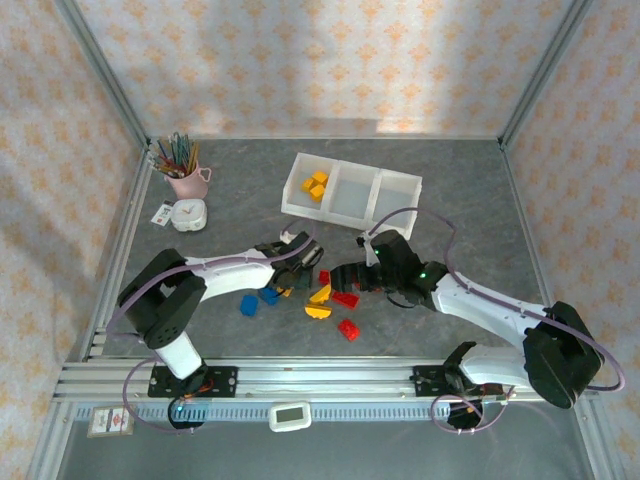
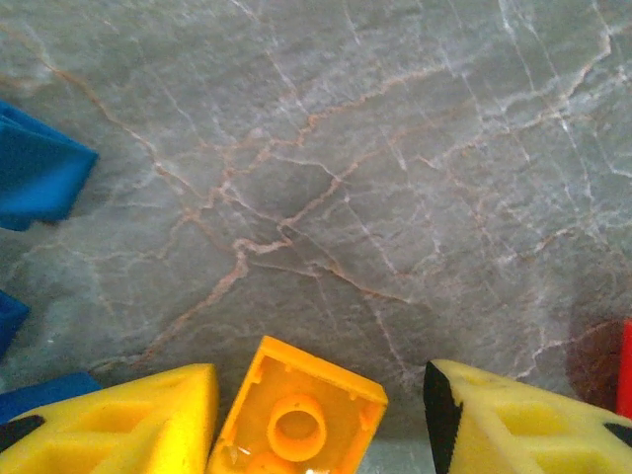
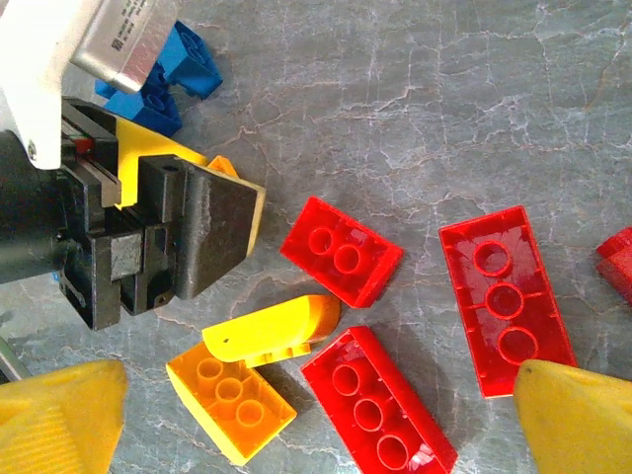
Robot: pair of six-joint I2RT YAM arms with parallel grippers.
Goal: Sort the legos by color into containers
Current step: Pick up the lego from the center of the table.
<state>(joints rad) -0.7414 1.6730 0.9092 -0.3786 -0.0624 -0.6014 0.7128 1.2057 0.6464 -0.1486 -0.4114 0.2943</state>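
Legos [image 1: 346, 299] under lowered left gripper [image 2: 321, 395], right gripper [image 3: 321, 395]

No legible text anywhere; print on the grey module's label [image 3: 126, 38] too blurred to read

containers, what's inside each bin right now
In the containers, the left bin holds a few yellow legos. The middle bin and right bin show bare floor. The near wall blurs their front strip.
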